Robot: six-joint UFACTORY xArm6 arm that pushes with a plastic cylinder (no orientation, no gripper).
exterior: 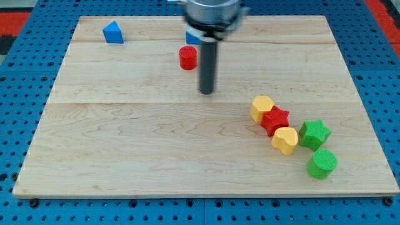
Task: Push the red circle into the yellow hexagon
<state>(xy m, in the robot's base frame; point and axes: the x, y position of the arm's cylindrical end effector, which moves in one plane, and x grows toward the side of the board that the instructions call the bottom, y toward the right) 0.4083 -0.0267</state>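
We carry no claw, only a rod: my tip (206, 92) is moving, a little in front and to the right of the red circle (188, 57) near the bench's (125, 156) top edge, well apart from the yellow hexagon (262, 108) toward the right edge.

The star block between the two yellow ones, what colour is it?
Red. The star shows plainly in the camera view, touching both yellow blocks, at the view's right.
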